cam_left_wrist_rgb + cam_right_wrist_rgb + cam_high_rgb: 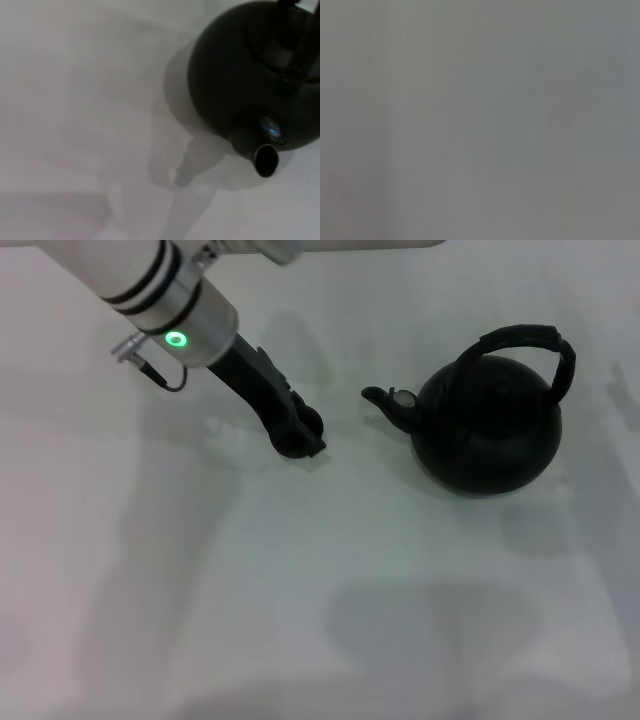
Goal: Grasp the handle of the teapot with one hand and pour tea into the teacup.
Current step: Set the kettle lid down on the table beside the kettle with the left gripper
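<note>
The large round black teapot [490, 430] stands upright on the white table at the right. Its arched black handle [530, 340] loops over the top, and its short spout [380, 397] points left. My left gripper [297, 437] is low over the table, left of the spout and apart from it. The left wrist view shows the teapot [240, 75] and the spout's open mouth [265, 160]. No teacup shows apart from the dark gripper tip, and no tea is visible. My right gripper is out of view; its wrist view shows only a blank grey surface.
The white table [300, 590] carries soft shadows around the teapot and under the left arm [170, 300], which reaches in from the top left.
</note>
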{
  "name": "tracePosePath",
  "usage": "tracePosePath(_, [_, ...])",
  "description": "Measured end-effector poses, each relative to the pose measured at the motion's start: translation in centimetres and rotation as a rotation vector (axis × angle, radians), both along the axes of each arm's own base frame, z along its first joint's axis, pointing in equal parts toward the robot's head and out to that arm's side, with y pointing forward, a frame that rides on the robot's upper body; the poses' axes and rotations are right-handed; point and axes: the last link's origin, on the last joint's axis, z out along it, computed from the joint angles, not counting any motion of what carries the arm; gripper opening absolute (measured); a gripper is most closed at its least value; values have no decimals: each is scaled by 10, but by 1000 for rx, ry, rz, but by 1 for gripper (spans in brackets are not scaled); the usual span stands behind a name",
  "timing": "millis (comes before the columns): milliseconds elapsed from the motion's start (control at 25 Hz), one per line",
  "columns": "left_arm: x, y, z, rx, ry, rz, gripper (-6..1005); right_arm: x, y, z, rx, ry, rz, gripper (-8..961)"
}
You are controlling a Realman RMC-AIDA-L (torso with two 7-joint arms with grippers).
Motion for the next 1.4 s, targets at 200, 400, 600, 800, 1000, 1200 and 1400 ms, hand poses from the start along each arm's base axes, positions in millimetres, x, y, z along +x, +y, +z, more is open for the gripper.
tracePosePath(200, [3,-4,-10,-30,25,-31,696,0,0,0,0,1,1,875])
tracePosePath(400, [4,-6,-16,-31,26,-44,696,-1,0,0,1,2,2,875])
tracePosePath(600, [1,-8,-18,-43,52,-61,696,-1,0,0,1,2,2,875])
tracePosePath(800, [0,-8,-19,-40,60,-60,695,-1,1,0,1,3,3,875])
tracePosePath(1000, [0,-8,-19,-35,61,-60,695,-1,0,-1,1,4,3,874])
tracePosePath(1200, [0,-8,-20,-34,61,-60,695,-1,0,-1,1,4,3,874])
tracePosePath(1400, [-1,-8,-20,-35,60,-59,695,-1,0,-1,0,4,1,874])
